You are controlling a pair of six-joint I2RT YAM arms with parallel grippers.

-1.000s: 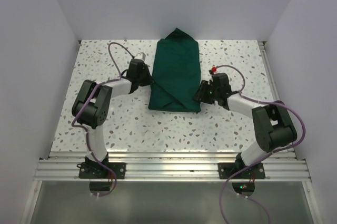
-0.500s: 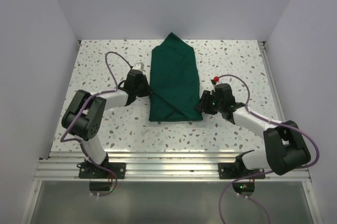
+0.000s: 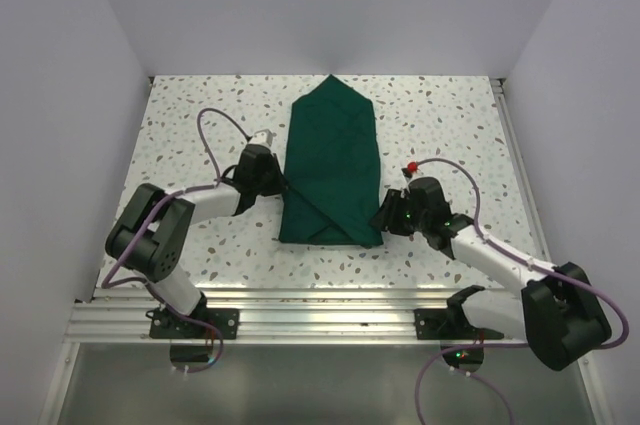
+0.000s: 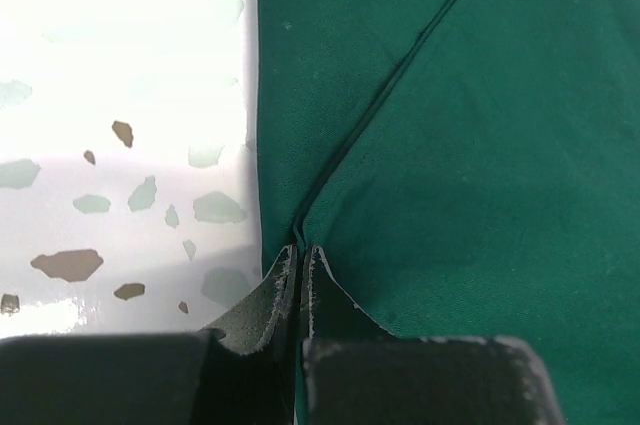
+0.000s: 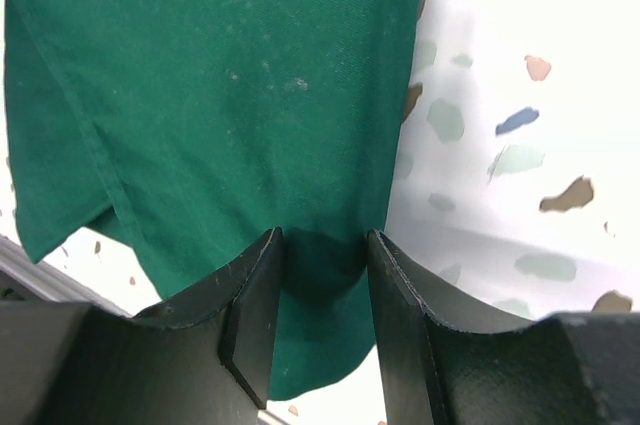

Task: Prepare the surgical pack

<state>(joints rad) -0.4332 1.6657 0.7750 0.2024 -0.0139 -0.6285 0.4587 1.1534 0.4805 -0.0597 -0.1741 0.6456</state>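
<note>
Green cloth [image 3: 332, 170], one piece, lies folded into a long bundle in the middle of one speckled table [image 3: 440, 115]. There are two arms and two grippers. No tray, tools or pouches show outside the cloth.

The bundle is dark green. It comes to a point at its far end and is roughly square at its near end. Flaps are laid over one another, so diagonal fold lines cross its top. It lies flat on the table, running from far to near, with its near edge slightly ragged where the layers overlap.

The left arm [image 3: 205, 203] is folded low with its elbow out to the left. Its forearm reaches right to the bundle's left edge, about halfway along. The left gripper [image 4: 300, 257] has its tips pressed together on that edge, just where a diagonal fold line runs into them, so it nips only a thin layer.

The right arm [image 3: 495, 257] is stretched out low from its base, with the forearm angled up and left toward the bundle's near right corner. The right gripper [image 5: 322, 245] has its fingers partly apart, and a thick fold of the cloth bulges between them, so it holds the cloth at that corner.
</note>
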